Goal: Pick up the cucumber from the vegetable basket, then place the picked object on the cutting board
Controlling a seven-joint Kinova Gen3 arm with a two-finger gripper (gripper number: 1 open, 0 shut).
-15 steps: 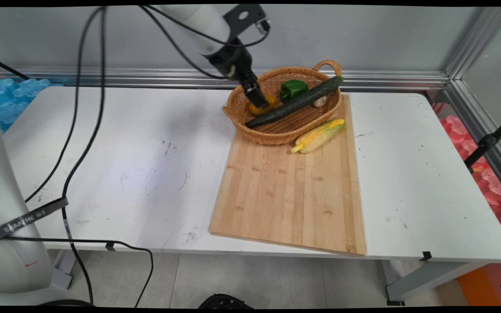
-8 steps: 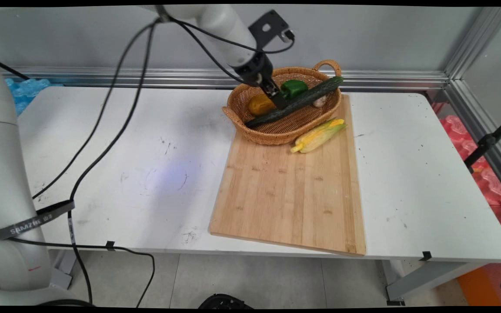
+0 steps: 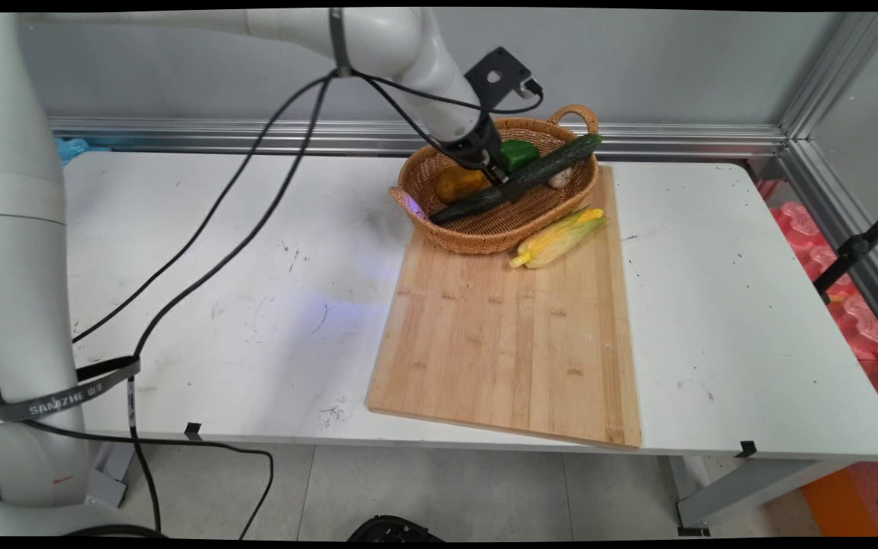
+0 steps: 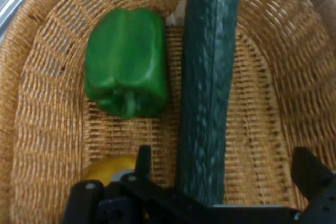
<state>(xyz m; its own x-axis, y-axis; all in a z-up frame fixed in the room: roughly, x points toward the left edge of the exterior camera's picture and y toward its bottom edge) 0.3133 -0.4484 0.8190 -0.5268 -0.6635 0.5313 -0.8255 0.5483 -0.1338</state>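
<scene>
A long dark green cucumber (image 3: 553,164) (image 4: 207,77) lies slantwise across a wicker basket (image 3: 485,229) (image 4: 47,129). My gripper (image 3: 506,183) (image 4: 226,169) is down inside the basket, open, with one finger on either side of the cucumber's middle. A green bell pepper (image 3: 519,152) (image 4: 126,69) lies just beside the cucumber. A yellow pepper (image 3: 458,183) (image 4: 107,169) sits close to the left finger (image 4: 143,160). A small whitish thing (image 3: 561,179) lies behind the cucumber, mostly hidden.
The basket stands on the far end of a wooden cutting board (image 3: 507,343). An ear of corn in its husk (image 3: 559,238) lies on the board against the basket's near right side. Black cables hang from the arm over the table's left half.
My gripper has moved right, from above the yellow pepper to the cucumber, and has dropped lower into the basket. The vegetables have not shifted.
</scene>
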